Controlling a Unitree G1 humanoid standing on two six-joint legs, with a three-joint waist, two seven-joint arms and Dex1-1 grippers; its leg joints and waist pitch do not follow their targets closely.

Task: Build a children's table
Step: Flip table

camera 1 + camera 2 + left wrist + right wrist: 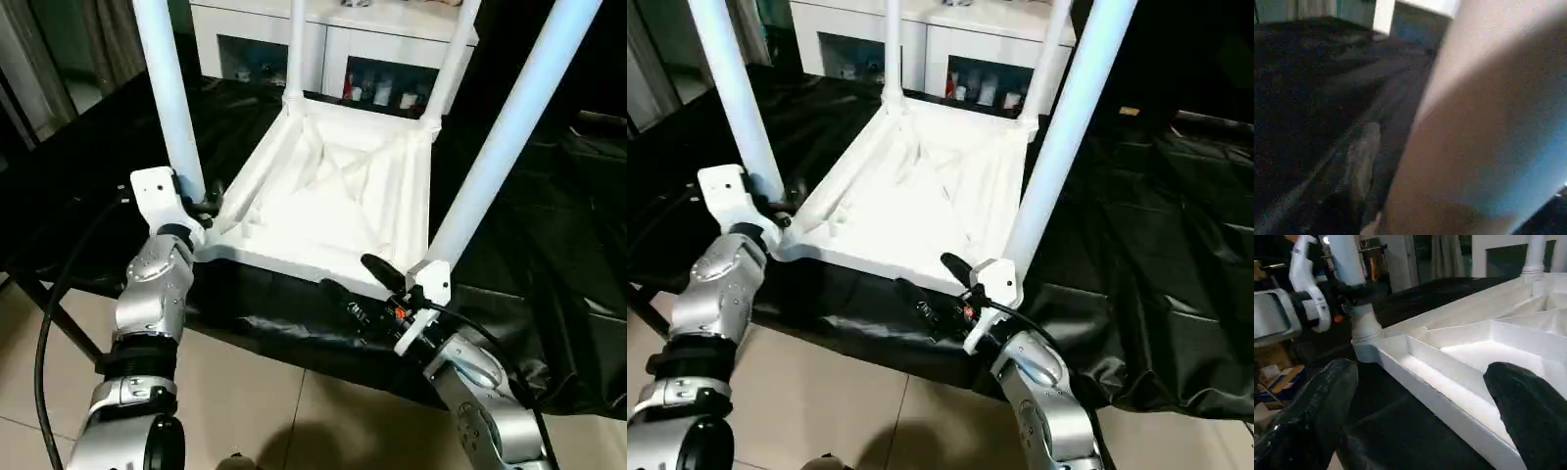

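The children's table lies upside down on a black cloth, with its ribbed white top facing up. Its legs stand upright in the corner sockets: near-left, near-right, and two at the far end. My left gripper is at the base of the near-left leg, its black fingers closed around the tube just above the socket. My right gripper hovers open at the top's near edge, beside the near-right socket, with the white rim between its fingers.
A white cabinet with glass doors stands behind the table. The black cloth covers the work surface and hangs over its front edge. Tiled floor lies below. A black cable loops beside my left arm.
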